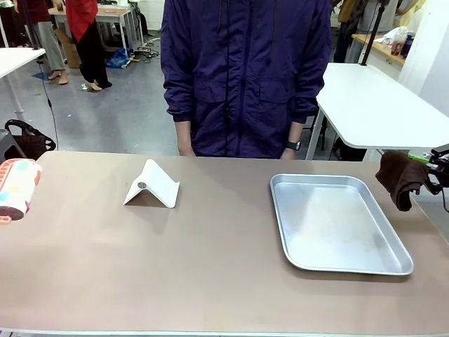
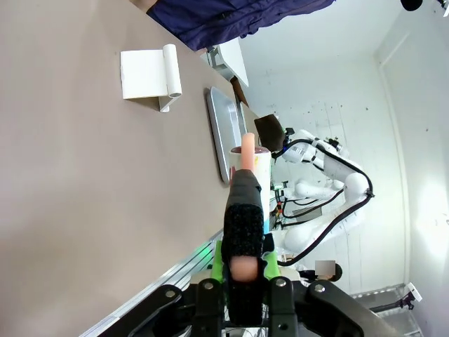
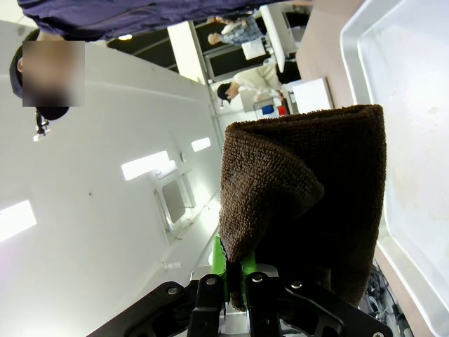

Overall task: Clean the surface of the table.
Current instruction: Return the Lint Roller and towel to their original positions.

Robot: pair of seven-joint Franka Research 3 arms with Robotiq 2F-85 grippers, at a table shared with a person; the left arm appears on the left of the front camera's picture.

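Note:
The brown-taupe table (image 1: pixel 210 274) stretches across the front view, its top (image 2: pixel 70 182) also running along the left wrist view. My left gripper (image 2: pixel 243 265) is shut on the pink handle of a roller (image 2: pixel 247 175). That roller's patterned white roll (image 1: pixel 17 188) hangs over the table's left edge. At the right edge, my right gripper (image 1: pixel 436 167) is shut on a dark brown cloth (image 1: pixel 400 179). The cloth hangs just off the table, and in the right wrist view it (image 3: pixel 309 196) droops from my right gripper (image 3: pixel 235 277).
A silver metal tray (image 1: pixel 337 261) lies on the right half of the table. A white folded stand (image 1: pixel 152 184) sits left of centre. A person in a dark purple jacket (image 1: pixel 245 77) stands at the far edge, arms down. A white table (image 1: pixel 372 105) stands behind on the right.

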